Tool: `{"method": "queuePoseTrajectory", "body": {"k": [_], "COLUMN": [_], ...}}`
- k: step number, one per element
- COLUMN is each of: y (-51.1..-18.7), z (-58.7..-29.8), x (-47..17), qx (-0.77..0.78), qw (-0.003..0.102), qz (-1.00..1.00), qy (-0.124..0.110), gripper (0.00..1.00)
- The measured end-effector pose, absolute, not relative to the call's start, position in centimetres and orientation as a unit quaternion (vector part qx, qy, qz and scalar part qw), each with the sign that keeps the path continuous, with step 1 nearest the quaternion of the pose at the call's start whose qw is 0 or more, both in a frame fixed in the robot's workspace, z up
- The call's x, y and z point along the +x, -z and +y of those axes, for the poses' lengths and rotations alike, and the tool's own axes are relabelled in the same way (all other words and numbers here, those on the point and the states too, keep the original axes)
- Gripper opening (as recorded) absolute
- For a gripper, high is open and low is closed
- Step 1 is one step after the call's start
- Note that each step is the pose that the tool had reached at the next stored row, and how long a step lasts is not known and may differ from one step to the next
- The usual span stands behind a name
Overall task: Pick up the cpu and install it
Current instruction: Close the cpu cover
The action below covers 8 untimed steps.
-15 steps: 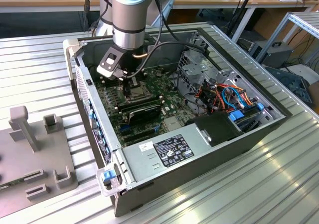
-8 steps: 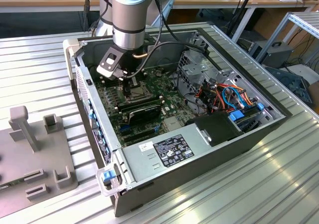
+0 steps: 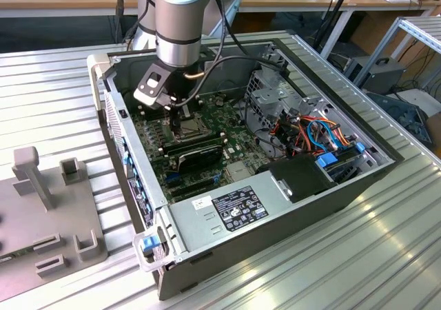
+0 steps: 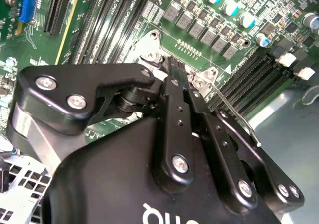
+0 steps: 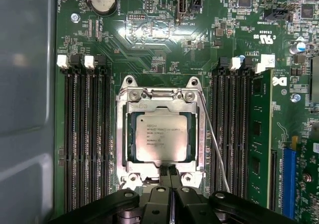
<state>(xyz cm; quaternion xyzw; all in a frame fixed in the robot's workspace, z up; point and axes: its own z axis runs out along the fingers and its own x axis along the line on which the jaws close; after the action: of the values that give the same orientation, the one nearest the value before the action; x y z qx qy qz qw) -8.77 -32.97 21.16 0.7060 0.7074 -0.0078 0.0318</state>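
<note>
Jaws closed tight on each other, gripping nothing: in the first wrist view the gripper has its two black fingertips meeting at one edge of the socket frame. The cpu lies flat inside that frame, silver top up, apart from the fingertips, with the frame's edge between them. A thin lever runs slanted beside the frame. Rows of black memory slots flank the socket on both sides of the green motherboard. In the second wrist view the gripper points at the middle of one edge of the frame, its fingers side by side.

Exterior view, left to right: at lower left a grey fixture with upright blocks sits on the ribbed metal table. In the middle an open case lies on its side. The arm hangs from the top centre into the case, with the gripper low over the motherboard. A silver power supply sits at the lower edge of the case. To the right are a metal drive cage and orange and blue cables
</note>
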Motion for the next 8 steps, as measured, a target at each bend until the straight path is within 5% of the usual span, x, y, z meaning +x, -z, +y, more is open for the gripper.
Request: {"method": "queuePoseTrajectory", "body": {"k": [8], "y": [-21.78], "z": [-32.97], "x": [-8.78], "qx": [0.706], "qw": [0.032], "qz": [0.707], "qy": [0.008], "gripper": [0.11]}}
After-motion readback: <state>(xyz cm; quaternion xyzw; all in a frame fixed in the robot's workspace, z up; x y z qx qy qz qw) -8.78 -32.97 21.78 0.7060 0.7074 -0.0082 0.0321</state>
